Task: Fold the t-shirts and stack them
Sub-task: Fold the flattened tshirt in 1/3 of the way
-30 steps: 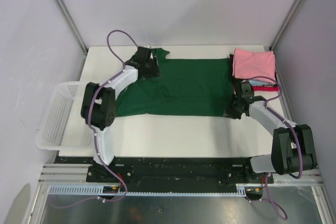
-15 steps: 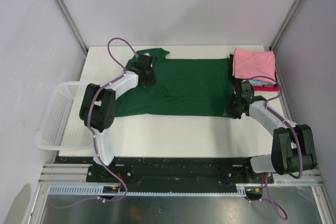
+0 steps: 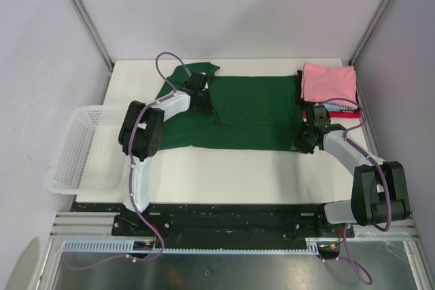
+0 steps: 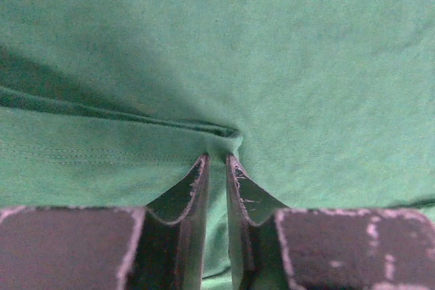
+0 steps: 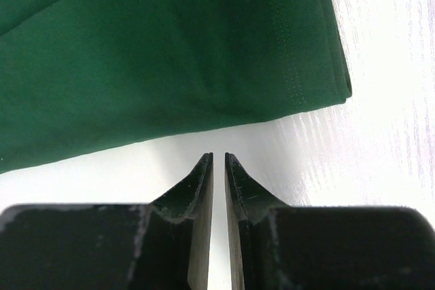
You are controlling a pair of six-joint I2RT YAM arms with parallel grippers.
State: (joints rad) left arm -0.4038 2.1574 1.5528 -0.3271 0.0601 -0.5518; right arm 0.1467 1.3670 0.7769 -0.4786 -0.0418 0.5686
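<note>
The dark green t-shirt (image 3: 251, 110) lies spread flat across the middle of the table. My left gripper (image 3: 203, 102) sits on its left part, shut on a pinched fold of green cloth (image 4: 221, 142) that rises between the fingertips. My right gripper (image 3: 303, 143) rests low at the shirt's near right corner, with its jaws nearly together over bare white table (image 5: 380, 161) and nothing between them. The hem corner (image 5: 333, 86) lies just beyond its tips. A folded pink t-shirt (image 3: 329, 83) tops a stack at the back right, with a red one (image 3: 349, 115) and a black edge (image 3: 300, 88) showing beneath.
A white mesh basket (image 3: 76, 151) hangs off the table's left edge, beside the left arm's elbow. The folded stack lies close behind the right wrist. Grey walls and metal posts close in the back and sides.
The left gripper closed on the green cloth near the sleeve and moved right and toward me, pulling the shirt's left side inward. The right arm has not moved.
</note>
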